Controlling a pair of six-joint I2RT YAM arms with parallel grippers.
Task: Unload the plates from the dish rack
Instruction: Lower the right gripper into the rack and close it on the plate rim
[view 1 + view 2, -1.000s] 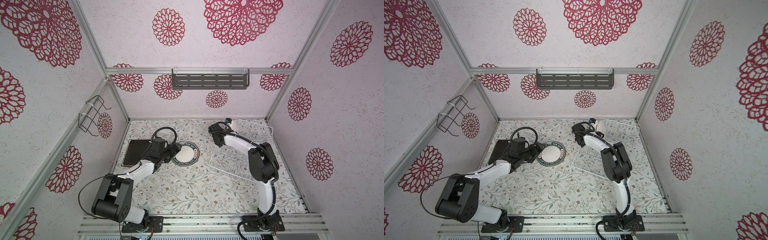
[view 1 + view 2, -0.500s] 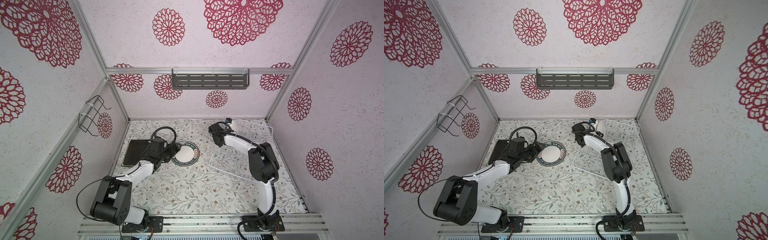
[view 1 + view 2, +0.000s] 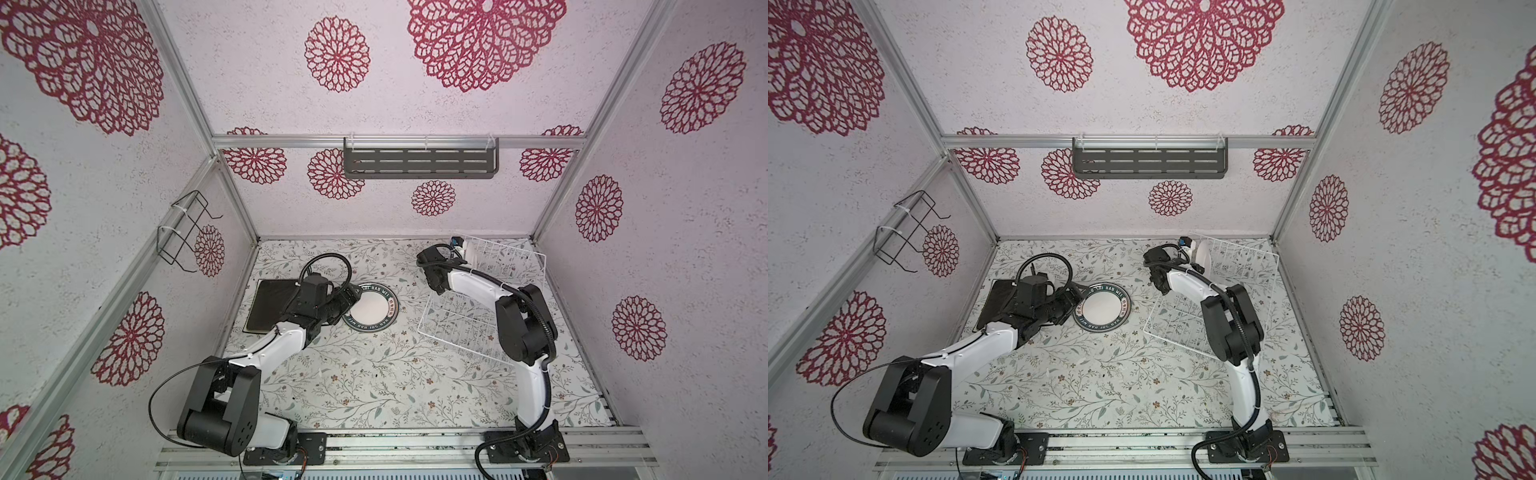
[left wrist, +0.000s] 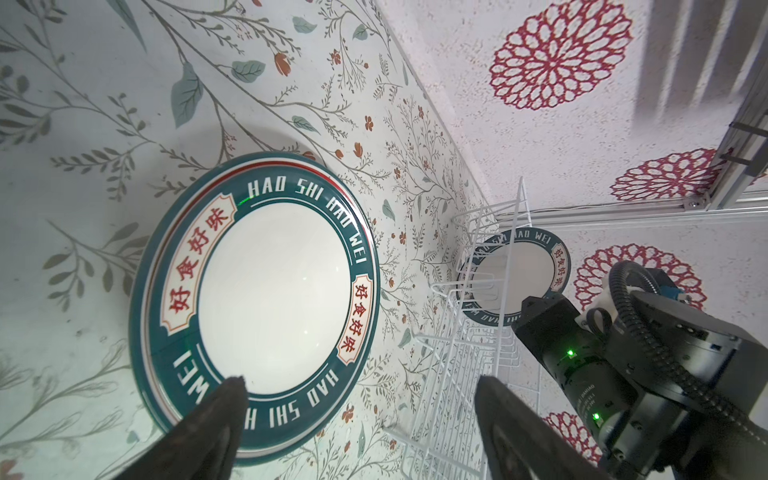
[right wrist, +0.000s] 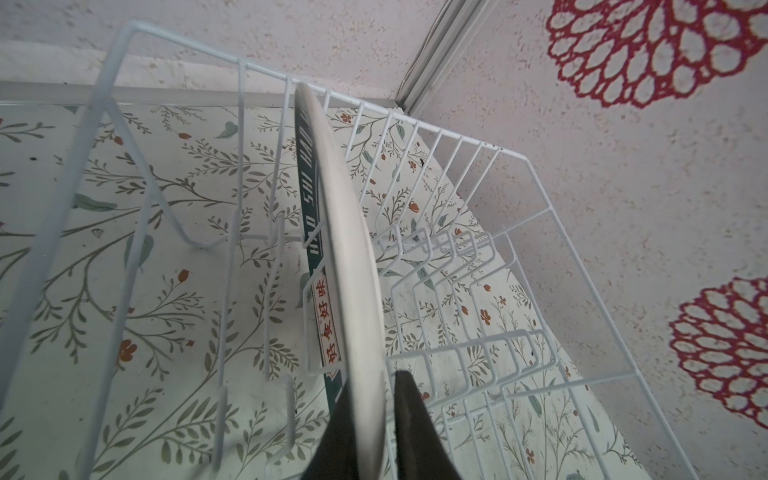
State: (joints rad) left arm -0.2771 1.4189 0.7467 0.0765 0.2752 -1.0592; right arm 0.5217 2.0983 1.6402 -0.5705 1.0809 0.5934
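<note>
Right wrist view: right jaws pinch the racked plate [image 5: 332, 232], left jaws wide; I fear a crooked lift snagging the rack [image 5: 457, 135].

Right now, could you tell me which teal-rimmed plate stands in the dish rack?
The far plate, on edge in the dish rack, rim inside the right pincer; the other plate lies flat on the table.

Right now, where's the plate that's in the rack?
The plate stands upright in the dish rack's far end, right side in both top views.

Plate [image 4: 272, 297]: HAO SHI HAO WEI
</note>
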